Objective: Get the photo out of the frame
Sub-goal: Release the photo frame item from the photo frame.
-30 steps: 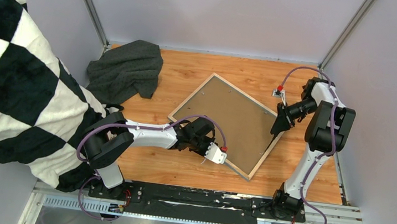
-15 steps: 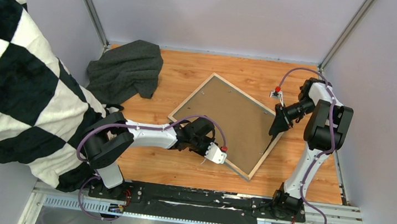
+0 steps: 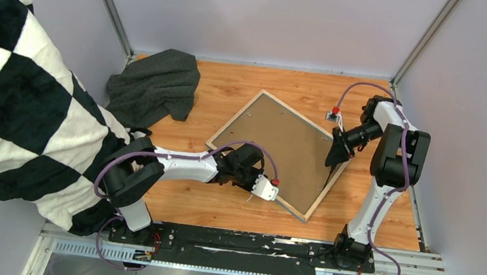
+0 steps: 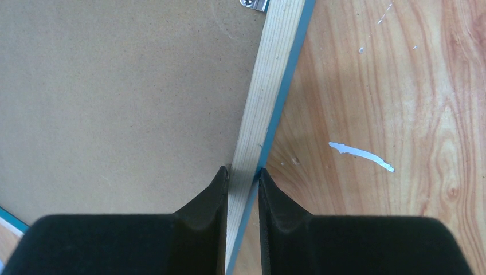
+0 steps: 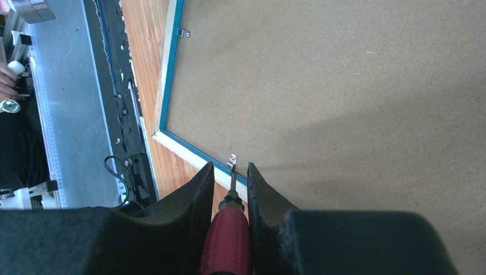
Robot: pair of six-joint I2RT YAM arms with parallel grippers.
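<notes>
- on the wooden table (image 3: 220, 207), face down and turned diamond-wise: frame (image 3: 234, 117), with brown backing board (image 3: 280, 148) filling it and pale wood rim all round.
- at the left gripper (image 4: 243, 175): jaws nearly closed, nipping the frame's pale wood rail, one finger on the board side, the other on the thin blue outer edge.
- just past that grip, at the top of the left wrist view: a small metal clip (image 4: 255, 4) on the rail's inner edge.
- beyond the rail there: bare table with white scuffs, nothing lying in the way.
- at the right gripper (image 5: 230, 172): jaws closed around a red-handled screwdriver (image 5: 226, 240), shaft pointing out between the fingers.
- at the screwdriver's tip: another metal clip (image 5: 232, 160) on the frame's inner edge; touching or just short of it, cannot tell.
- further along the adjoining edge: a second clip (image 5: 183, 32).
- far-left of the frame, near its upper-left edge but apart from it: grey cloth (image 3: 157, 87).
- over the left side wall: black-and-white checked blanket (image 3: 18, 107), well apart from the frame.
- free table on the far side up to the back wall and along the right side; only a narrow strip between the frame's near corner and the table's near edge.
</notes>
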